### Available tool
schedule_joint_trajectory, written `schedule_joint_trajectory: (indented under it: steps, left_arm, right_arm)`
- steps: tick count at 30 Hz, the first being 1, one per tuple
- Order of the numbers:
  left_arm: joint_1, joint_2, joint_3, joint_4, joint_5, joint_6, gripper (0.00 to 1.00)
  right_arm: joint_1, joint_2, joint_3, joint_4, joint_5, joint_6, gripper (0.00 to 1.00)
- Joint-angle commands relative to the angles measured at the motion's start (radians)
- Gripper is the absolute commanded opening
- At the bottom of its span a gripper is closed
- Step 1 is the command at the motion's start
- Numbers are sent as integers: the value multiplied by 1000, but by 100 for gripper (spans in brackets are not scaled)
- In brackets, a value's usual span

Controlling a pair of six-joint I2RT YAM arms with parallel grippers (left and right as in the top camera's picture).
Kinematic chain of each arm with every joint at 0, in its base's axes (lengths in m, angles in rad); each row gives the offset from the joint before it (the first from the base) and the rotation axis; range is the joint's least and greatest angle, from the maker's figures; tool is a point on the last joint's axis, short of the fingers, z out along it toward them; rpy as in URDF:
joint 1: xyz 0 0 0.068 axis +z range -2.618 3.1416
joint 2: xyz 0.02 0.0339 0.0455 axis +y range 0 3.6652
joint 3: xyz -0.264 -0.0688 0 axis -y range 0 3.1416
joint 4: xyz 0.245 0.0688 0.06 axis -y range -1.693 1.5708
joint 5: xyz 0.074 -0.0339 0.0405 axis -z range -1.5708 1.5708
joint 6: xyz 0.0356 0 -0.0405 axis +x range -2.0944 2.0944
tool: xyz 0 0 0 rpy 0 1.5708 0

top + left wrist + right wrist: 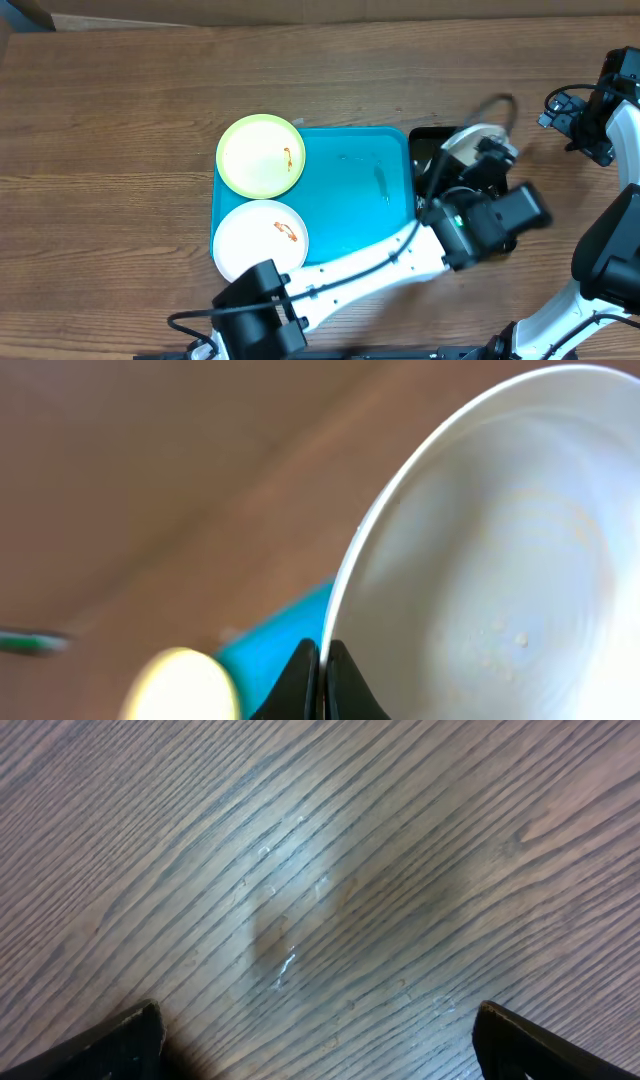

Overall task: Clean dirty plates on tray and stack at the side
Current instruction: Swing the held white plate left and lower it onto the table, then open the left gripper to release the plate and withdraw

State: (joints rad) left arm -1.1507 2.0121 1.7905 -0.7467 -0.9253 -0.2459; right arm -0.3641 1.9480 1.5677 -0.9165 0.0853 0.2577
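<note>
- Plates, three round shallow ones of like size: two lie flat on the left end of the large turquoise-blue rectangular plastic tray (360, 195), and one is off it, in a grip further right.
- Leftmost and at the tray's far corner is the lime green plate with a pale centre (261, 156), a small orange-red smear near its right side. It juts a little over the tray's rim.
- Just below it, the two nearly touching, sits the first white plate (258, 243) with its own orange-red smear right of centre, overhanging the tray's near left corner.
- The rest of the tray's floor is bare blue with faint wet-looking marks.
- The white-and-black left arm (370, 255) reaches from the table's near edge diagonally across the tray's near right corner.
- The left gripper (322, 665) is clamped on the rim of the second white plate (480, 560): the wrist view shows the two dark fingers pressed together with the plate's edge pinched between them. A few pale specks dot the plate's inner face.
- From overhead this plate is tilted, over the narrow black tray (425, 140) just past the turquoise tray's right edge.
- At the far right, the right gripper (320, 1050) hangs over the brown wooden table (320, 870), its dark fingertips (120, 1040) spread wide apart with nothing between them, well away from the trays.
</note>
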Motion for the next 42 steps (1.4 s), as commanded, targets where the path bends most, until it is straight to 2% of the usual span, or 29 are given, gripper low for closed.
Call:
schedule_joint_trajectory:
  steps: [1,8,11,14,20,24,28,34,42]
  left_arm:
    - [112,-14,23,-37,395,-195,4]
    - [448,-14,23,-72,979,-199,4]
    - [637,-14,23,-85,1158,-196,4]
    - [849,-14,23,-100,1255,-196,4]
    - [1215,-11,23,-182,1272,-161,4]
    - [1420,4,18,-265,1184,-147,4]
    - [1570,27,6,-297,1098,-142,4]
    - [1687,48,-65,-247,1045,-143,4]
    - [1700,48,-221,-116,1040,-117,4]
  right_arm:
    - [4,1,2,3,7,5,100]
    - [4,1,2,3,7,5,100]
    - [4,1,2,3,7,5,100]
    - [4,1,2,3,7,5,100]
    - [4,1,2,3,7,5,100]
    - [4,1,2,4,7,5,100]
    - [4,1,2,3,7,5,100]
    - [4,1,2,4,7,5,100]
    - [4,1,2,3,7,5,100]
